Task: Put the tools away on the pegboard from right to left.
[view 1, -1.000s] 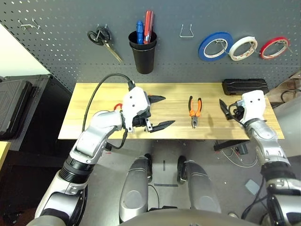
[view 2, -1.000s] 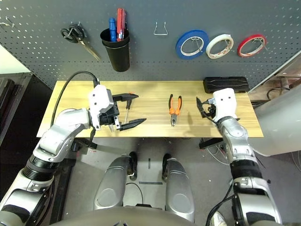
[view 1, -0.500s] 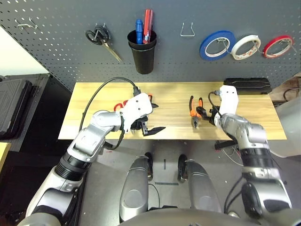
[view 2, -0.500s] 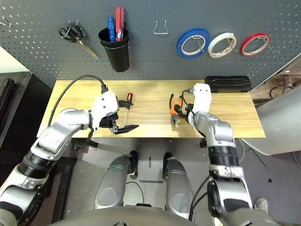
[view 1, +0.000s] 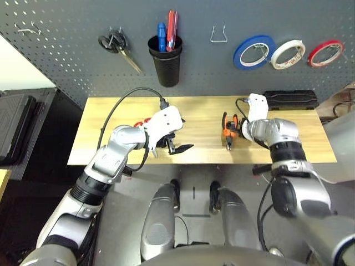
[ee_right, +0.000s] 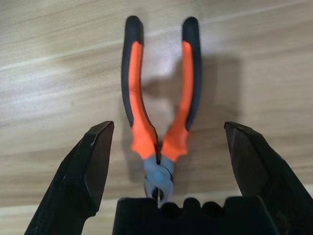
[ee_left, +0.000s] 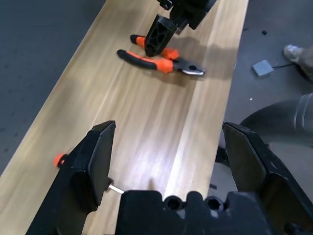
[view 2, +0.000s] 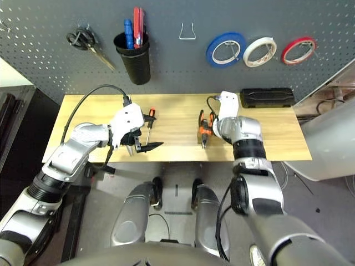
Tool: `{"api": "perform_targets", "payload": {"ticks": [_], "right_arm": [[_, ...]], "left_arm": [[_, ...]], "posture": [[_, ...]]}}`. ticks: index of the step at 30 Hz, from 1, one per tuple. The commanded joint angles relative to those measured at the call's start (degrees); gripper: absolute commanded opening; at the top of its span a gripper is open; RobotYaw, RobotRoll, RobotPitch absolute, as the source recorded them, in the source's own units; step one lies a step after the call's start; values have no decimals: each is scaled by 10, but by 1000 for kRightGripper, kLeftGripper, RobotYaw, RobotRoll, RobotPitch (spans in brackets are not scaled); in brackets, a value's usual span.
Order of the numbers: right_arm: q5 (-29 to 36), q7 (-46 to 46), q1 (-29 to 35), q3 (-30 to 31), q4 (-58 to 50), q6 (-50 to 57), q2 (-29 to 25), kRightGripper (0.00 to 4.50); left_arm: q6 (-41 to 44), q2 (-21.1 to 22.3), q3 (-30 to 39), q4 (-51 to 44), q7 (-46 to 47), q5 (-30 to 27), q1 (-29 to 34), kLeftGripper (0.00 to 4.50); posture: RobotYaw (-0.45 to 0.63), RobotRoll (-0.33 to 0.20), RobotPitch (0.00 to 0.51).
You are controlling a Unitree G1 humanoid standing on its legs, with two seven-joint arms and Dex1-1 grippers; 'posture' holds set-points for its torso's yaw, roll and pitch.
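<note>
Right gripper [ee_right: 161, 147] released, jaws wide, poised over the pliers [ee_right: 159, 110] on the surface [view 1: 310, 141]; fingers stand either side of the pliers, apart from them, pliers handles pointing toward the pegboard [view 1: 66, 61]. Pliers lie right of centre on the surface.

Left gripper [view 1: 176, 142] released, jaws wide, hovering left of centre, grasping nothing. Screwdriver [view 2: 150, 117] lies just beside it at about 1 o'clock in the right eye view, orange-tipped handle toward the pegboard. Red scissors [view 1: 145, 121] partly hidden at about 9 o'clock from the left gripper.

Pegboard: whitish tape [view 1: 287, 54] hangs between blue tape [view 1: 254, 52] and red tape [view 1: 324, 53]. Wire hook [view 1: 219, 34] at 9 o'clock from the blue tape. Black cup [view 1: 165, 60] and black scissors [view 1: 117, 45] further left.
</note>
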Motion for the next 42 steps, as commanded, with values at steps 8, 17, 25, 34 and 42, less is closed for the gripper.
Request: {"api": "perform_targets", "payload": {"ticks": [8, 17, 25, 34, 42], "right_arm": [[-20, -4, -48, -2, 181, -105, 3, 4481], [-25, -9, -56, -7, 231, -152, -2, 3131], [-33, 1, -53, 2, 219, -150, -6, 2517], [-91, 138, 25, 113, 31, -159, -65, 2517], [-118, 230, 180, 170, -246, -213, -146, 2517]], "left_arm": [[20, -4, -9, -8, 7, 18, 5, 4500], [27, -11, -11, -8, 16, 22, 4, 4500], [24, -15, -11, -5, 18, 23, 4, 4500], [8, -25, 22, -33, 7, -22, 13, 4500], [-8, -52, 79, -95, -2, -112, 26, 4500]], "posture": [[218, 0, 314], [225, 0, 320], [219, 0, 315], [211, 0, 290], [200, 0, 265]]}}
